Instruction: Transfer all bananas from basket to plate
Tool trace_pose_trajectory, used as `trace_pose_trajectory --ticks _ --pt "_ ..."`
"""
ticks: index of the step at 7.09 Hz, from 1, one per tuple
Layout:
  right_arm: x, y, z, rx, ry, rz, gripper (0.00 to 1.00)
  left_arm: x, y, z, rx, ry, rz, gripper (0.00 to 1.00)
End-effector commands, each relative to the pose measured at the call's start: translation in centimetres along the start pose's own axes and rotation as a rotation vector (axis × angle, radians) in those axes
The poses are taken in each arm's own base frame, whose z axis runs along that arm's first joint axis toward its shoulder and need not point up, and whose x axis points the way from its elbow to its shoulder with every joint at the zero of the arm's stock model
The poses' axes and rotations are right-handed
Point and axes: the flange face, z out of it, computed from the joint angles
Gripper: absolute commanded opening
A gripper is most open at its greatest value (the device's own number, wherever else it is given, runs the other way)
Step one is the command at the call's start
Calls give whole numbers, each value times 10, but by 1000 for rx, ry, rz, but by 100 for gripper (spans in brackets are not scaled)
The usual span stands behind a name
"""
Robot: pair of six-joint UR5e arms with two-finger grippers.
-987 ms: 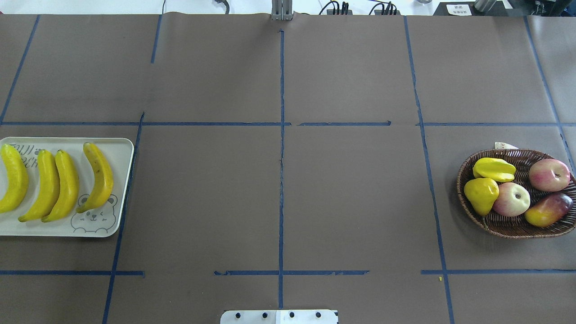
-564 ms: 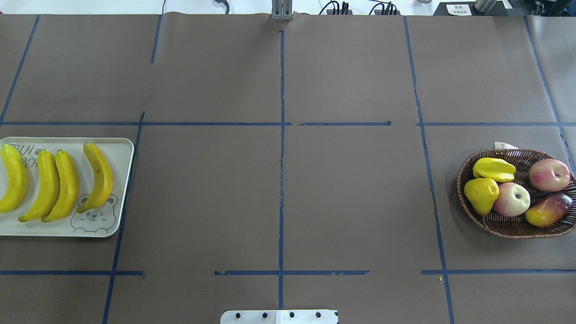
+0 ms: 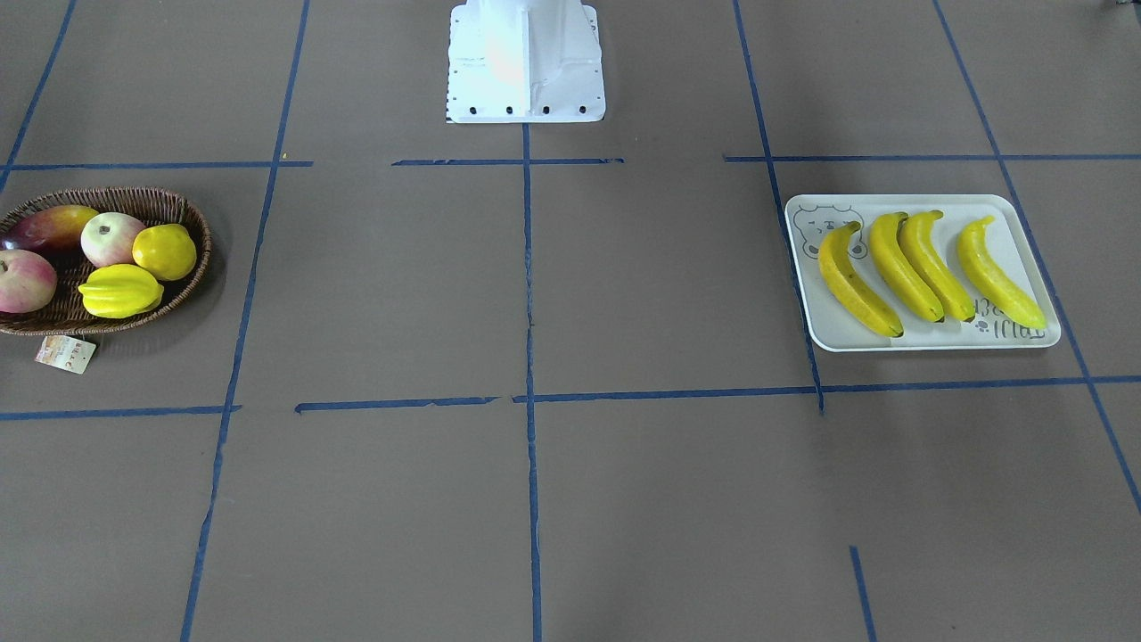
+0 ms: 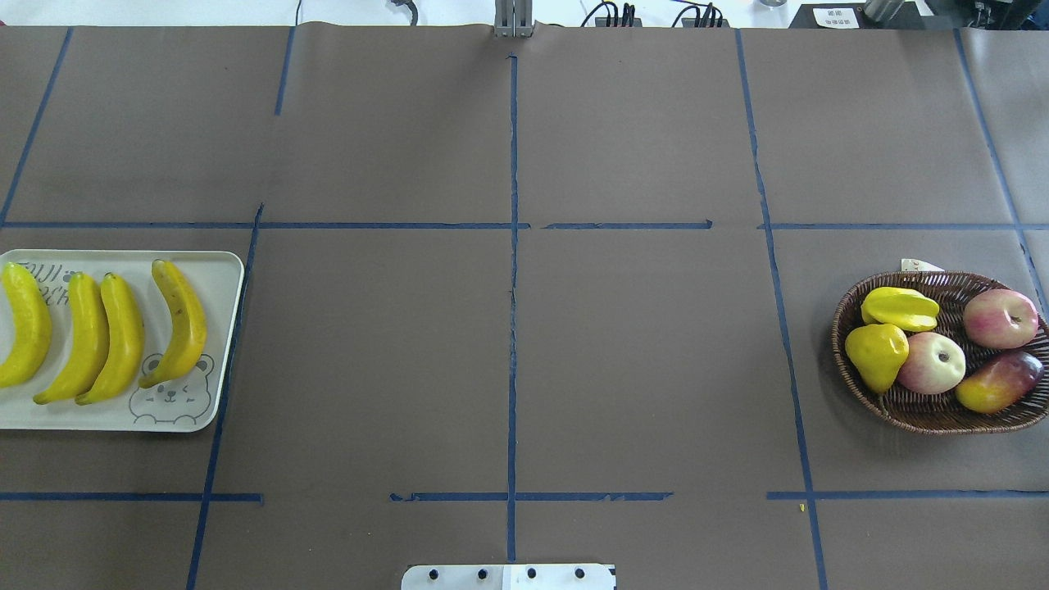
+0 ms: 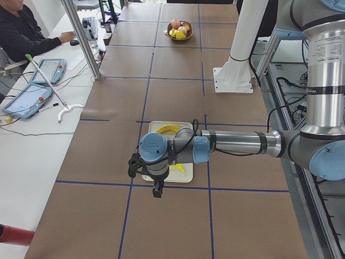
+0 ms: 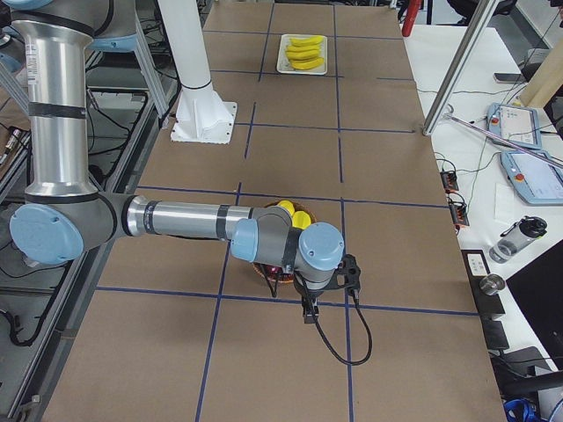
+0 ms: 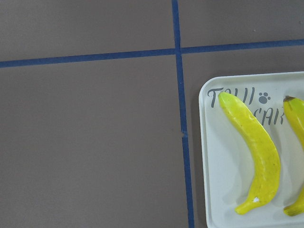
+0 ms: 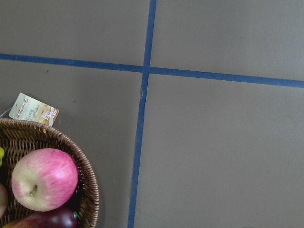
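Several yellow bananas [image 4: 176, 324] lie side by side on the white bear plate [image 4: 221, 270] at the table's left; they also show in the front view [image 3: 856, 281] on the plate [image 3: 1025, 223]. The wicker basket [image 4: 934, 418] at the right holds no banana. My left gripper [image 5: 157, 192] hangs above the plate's outer edge; its wrist view shows two bananas [image 7: 254, 147] on the plate [image 7: 213, 190]. My right gripper [image 6: 307, 316] hangs above the basket's outer side [image 8: 90, 190]. Both grippers show only in the side views, so I cannot tell if they are open or shut.
The basket holds a starfruit [image 4: 900, 307], a yellow pear-like fruit [image 4: 877, 352], two apples [image 4: 932, 362] and a mango [image 4: 998, 382]. A paper tag [image 8: 34, 109] lies behind the basket. The white robot base [image 3: 526, 62] stands mid-table. An operator [image 5: 24, 32] sits beside the table.
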Motion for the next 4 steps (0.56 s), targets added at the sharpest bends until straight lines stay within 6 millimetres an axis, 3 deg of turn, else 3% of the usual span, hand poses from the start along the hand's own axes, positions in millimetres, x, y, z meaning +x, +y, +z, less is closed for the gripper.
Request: trace_pose_trajectory --ticks 1,4 --pt "-16 -1 -15 30 7 43 100 0 0 0 0 0 -1 100" --pt "-18 -1 -15 31 -7 171 100 1 0 -1 2 0 -1 100"
